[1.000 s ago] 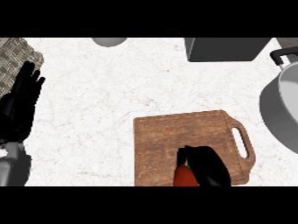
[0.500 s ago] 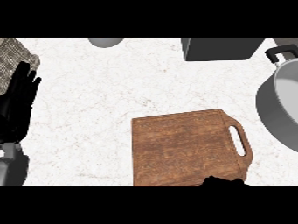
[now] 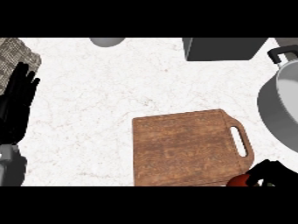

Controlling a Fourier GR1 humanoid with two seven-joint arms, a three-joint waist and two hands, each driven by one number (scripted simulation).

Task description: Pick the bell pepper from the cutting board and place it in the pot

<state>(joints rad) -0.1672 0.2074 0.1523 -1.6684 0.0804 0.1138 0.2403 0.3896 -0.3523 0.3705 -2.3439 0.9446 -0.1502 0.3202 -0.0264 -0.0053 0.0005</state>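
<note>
Countertop [image 3: 99,87] of white marbled stone is filling most of the view. At the right edge a big grey pot [image 3: 271,114] is standing, partly cut off, with its black handle [image 3: 283,53] pointing toward the top. A wooden cutting board [image 3: 183,148] is lying in the lower middle, well apart from the pot's wall, its handle slot facing the pot. A dark grey box [image 3: 222,48] is sitting at the top, and a woven basket [image 3: 3,65] is showing in the upper left corner. The left hand [image 3: 12,109] is resting by the left edge, fingers straight and pointing up, holding nothing. The right hand [image 3: 280,175] is showing at the bottom right, its fingers curling round the red bell pepper [image 3: 239,180]. The pepper is peeking out just beside the board's lower right corner, mostly hidden by the hand; whether it is touching the board cannot be told. A small grey rounded object [image 3: 107,41] is lying at the top edge.
</note>
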